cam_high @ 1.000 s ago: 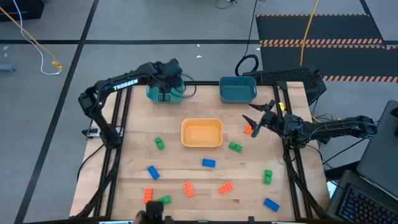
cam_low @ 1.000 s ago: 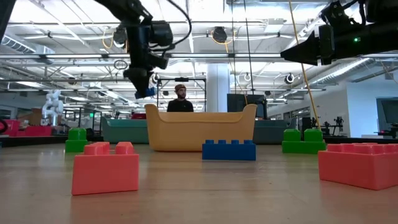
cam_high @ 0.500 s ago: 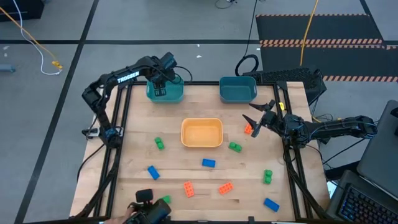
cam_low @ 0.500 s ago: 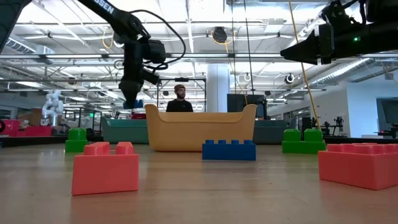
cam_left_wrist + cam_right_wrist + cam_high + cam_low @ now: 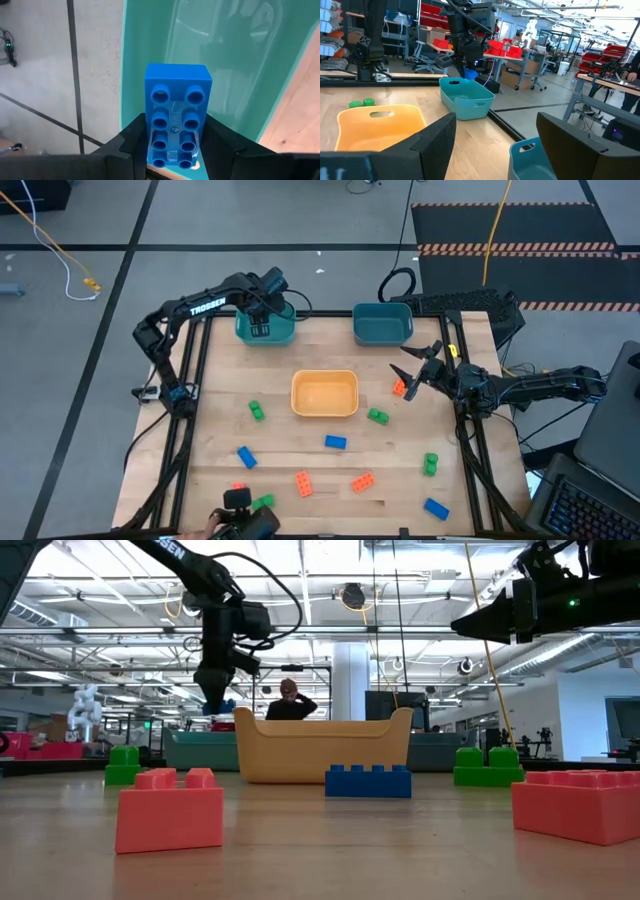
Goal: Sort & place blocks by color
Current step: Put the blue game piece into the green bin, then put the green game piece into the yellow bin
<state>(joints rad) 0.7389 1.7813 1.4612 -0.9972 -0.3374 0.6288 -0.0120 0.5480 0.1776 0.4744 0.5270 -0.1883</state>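
My left gripper hangs over the light teal bin at the table's far left and is shut on a blue studded block. My right gripper is open and hovers off the table near its right edge, beside an orange block. Several more blocks lie flat on the wood: green, blue, orange. My left gripper pinches the blue block between its two fingers, on the block's two long sides near one end. The fingers point down from above. The block is lifted clear and sticks out past the fingertips over the inside of the teal bin.
A yellow-orange bin stands mid-table and a darker teal bin at the far right. A hand with a dark device reaches in at the near edge, next to a green block. A person sits beyond the table.
My left gripper has gone down toward the light teal bin and a little toward the table's left edge, still shut on the blue block. At the near edge the hand with the dark device has shifted. The person beyond the table has raised a hand to the head.
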